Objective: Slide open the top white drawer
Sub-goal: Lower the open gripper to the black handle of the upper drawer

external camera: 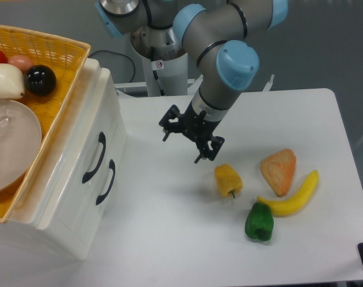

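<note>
Our black two-finger gripper [182,136] hangs spread wide and empty, right of the glossy white top drawer [85,140], fingers angled toward its curved black handle [94,156], which we judge closed.

White drawer [79,161], black handle [94,157]; yellow basket [55,60]; green pepper [259,222].

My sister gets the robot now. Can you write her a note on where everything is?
Gripper: open, empty, above the table, between the drawers and the yellow pepper.
Top drawer: shut, its black handle untouched. Bottom drawer also shut.
Done: nothing on the drawer yet.
Left: reach the top handle, grip it, pull the drawer out.
Mind the basket sitting on top of the drawer unit.
</note>
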{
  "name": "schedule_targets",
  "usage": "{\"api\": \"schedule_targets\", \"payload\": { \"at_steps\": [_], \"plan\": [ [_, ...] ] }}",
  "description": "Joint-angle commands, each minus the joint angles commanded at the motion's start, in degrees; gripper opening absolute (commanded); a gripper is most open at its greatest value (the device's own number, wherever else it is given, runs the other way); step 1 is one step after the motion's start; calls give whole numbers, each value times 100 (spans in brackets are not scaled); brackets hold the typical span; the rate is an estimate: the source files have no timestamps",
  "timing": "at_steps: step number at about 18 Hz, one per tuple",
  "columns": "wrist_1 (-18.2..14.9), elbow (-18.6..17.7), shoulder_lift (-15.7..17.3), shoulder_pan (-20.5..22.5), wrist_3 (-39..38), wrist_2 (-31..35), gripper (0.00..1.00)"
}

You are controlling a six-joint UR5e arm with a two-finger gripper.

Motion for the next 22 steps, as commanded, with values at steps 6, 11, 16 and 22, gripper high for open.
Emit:
{"api": "schedule_targets", "payload": {
  "at_steps": [6, 11, 16, 22],
  "plan": [
    [0, 247, -212, -167, -775, -520, 100],
    [26, 448, -335, -386, -1302, -555, 100],
    [-27, 405, -379, -588, -1382, -573, 100],
    [-44, 440, -388, -774, -1391, -493, 100]
  ]
}}
